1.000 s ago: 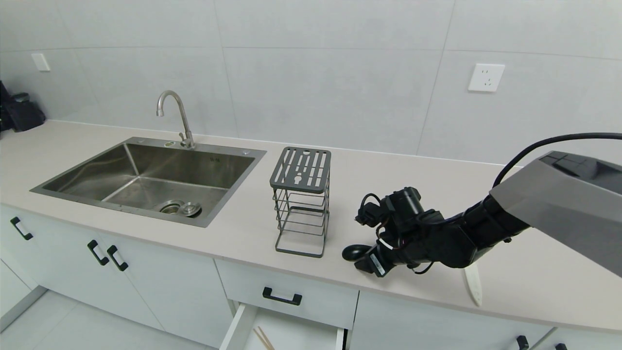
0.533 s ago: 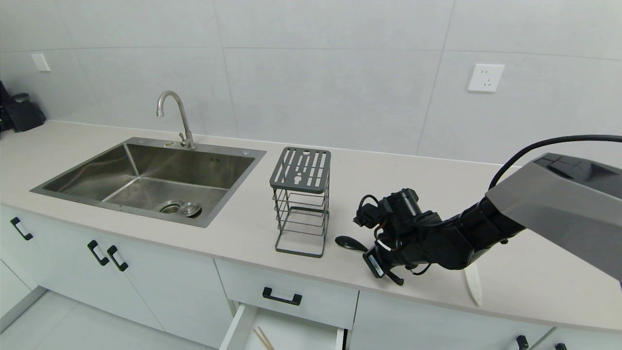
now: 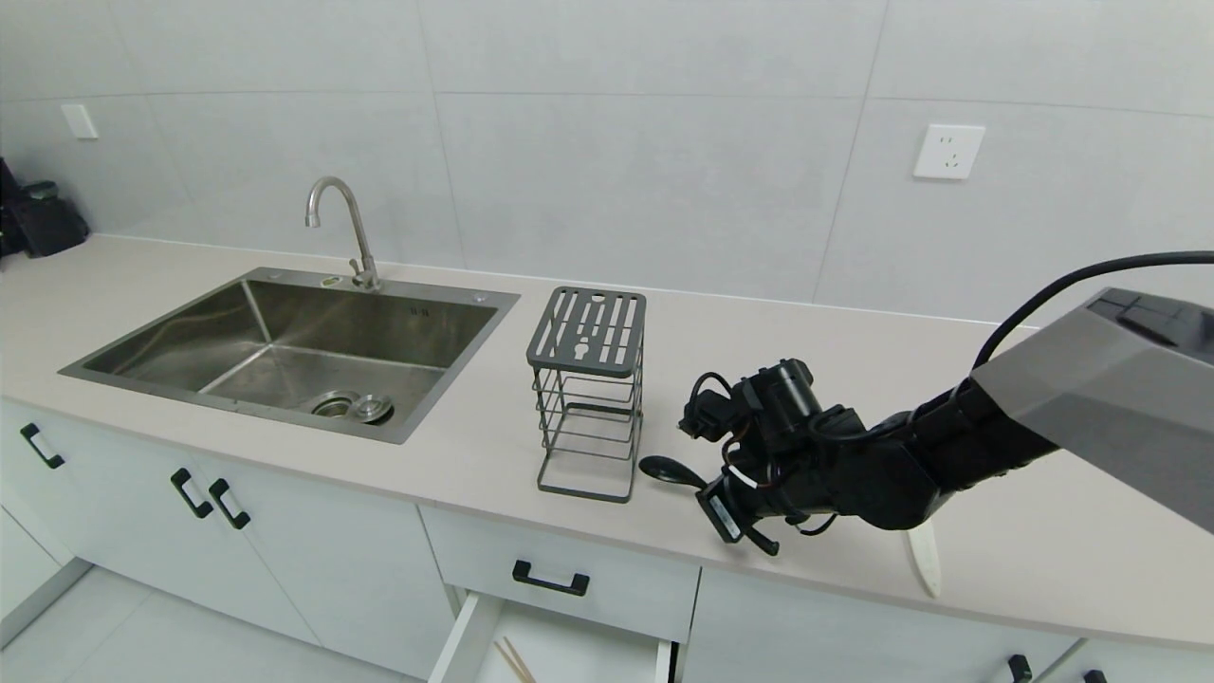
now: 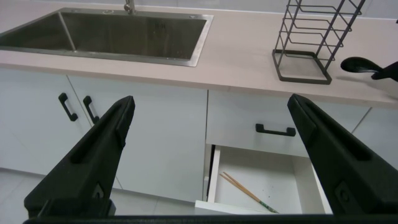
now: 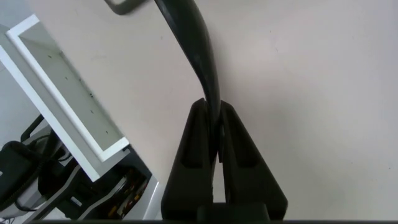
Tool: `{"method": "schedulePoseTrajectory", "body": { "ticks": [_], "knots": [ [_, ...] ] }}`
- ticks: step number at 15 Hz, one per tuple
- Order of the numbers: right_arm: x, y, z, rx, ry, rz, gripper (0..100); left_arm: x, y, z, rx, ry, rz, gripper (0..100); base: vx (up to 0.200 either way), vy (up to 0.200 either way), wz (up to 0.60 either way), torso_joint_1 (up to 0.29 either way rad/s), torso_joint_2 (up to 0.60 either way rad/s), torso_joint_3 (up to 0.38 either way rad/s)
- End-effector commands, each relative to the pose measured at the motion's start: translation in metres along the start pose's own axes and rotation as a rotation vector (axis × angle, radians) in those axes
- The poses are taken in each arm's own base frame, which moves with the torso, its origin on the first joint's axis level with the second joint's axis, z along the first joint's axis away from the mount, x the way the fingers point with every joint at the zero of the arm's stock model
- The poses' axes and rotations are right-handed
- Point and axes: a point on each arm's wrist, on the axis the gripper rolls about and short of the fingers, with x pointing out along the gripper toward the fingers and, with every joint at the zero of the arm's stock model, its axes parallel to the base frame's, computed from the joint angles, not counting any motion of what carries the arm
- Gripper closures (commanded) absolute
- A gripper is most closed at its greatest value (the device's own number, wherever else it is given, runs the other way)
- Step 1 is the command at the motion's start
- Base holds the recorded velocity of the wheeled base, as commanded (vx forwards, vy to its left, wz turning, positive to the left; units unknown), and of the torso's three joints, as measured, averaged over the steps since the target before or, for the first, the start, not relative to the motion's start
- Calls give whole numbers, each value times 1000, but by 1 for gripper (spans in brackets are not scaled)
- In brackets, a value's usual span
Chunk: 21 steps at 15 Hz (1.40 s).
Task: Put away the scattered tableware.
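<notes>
Near the front edge of the counter [image 3: 455, 446], just right of the wire rack [image 3: 588, 394]: grips a black spoon [image 3: 669, 471] by its thin handle with the right gripper [image 5: 214, 109], fingers [image 5: 198, 143] pinched narrow on the stem, bowl end jutting left toward the rack's foot. Judged light, stiff and smooth, nothing fragile about it. Apt to swivel in so slim a pinch, though, so better held level and taken close to the middle of the handle than out at its tip.

Hangs the left gripper [image 4: 209, 102] well above counter height, fingers spread wide, nothing between them.

Outward from the spoon: finds the rack upright and bare, slotted top free, standing between the spoon and the sink [image 3: 360, 318] on the far left. Finds a drawer [image 4: 280, 174] pulled out under the counter, below the rack, with a pair of chopsticks [image 4: 245, 190] lying aslant on its floor and room beside them. Leaves a flat white utensil [image 3: 922, 560] on the counter to the right, partly behind the right arm; perhaps a knife, too hidden to say.
</notes>
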Motion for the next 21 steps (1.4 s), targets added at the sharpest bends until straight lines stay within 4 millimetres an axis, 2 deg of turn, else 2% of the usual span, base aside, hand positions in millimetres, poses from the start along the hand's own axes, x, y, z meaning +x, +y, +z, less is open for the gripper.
{"method": "schedulePoseTrajectory", "body": {
  "ticks": [1,10,15,21],
  "knots": [
    [-12,6,7,-14,-33,6,100,0,0,0,-1,2,1,0,0,0,0,0,0,0],
    [-21,19,9,-42,-45,24,100,0,0,0,-1,2,1,0,0,0,0,0,0,0],
    [-42,34,-2,-72,-34,52,100,0,0,0,-1,2,-1,0,0,0,0,0,0,0],
    [-66,57,-3,-123,-66,90,100,0,0,0,-1,2,1,0,0,0,0,0,0,0]
  ]
}}
